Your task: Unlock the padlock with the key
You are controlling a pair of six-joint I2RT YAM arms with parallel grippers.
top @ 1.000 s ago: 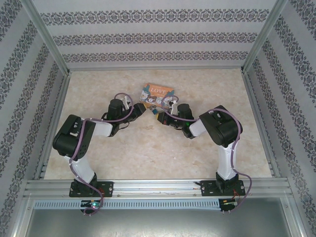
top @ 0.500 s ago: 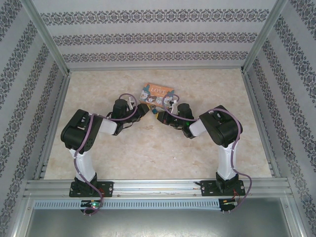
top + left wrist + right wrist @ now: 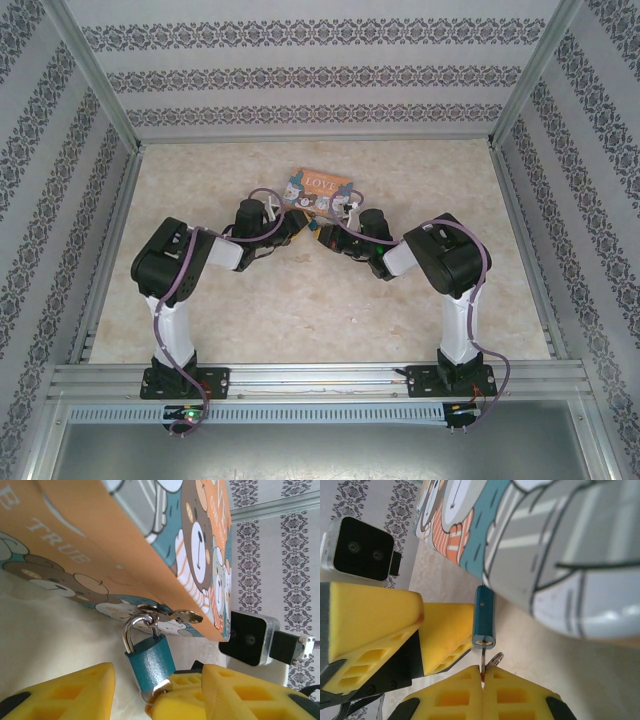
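Observation:
The teal padlock [image 3: 150,661] hangs by its silvery shackle [image 3: 131,630] from the hasp of the cartoon tin [image 3: 125,560]. In the right wrist view I see the padlock [image 3: 483,616] edge-on, with the thin key [image 3: 483,659] stuck into its bottom keyhole. My right gripper [image 3: 483,674] is shut on the key's head, and a small key ring [image 3: 494,659] pokes out beside it. My left gripper [image 3: 157,674] is open, with one yellow finger [image 3: 70,692] on each side of the padlock body, neither visibly pressing it. Both grippers meet just below the tin [image 3: 318,189].
The orange "LOVE" tin with cartoon bears lies at the middle back of the marble-patterned table [image 3: 300,300]. Patterned walls and aluminium posts [image 3: 95,80] close in the table on three sides. The left wrist camera [image 3: 362,550] sits close to the right gripper.
The left arm has swung in toward the tin and padlock, and its jaws have narrowed around the padlock. The right arm has stayed put, holding the key.

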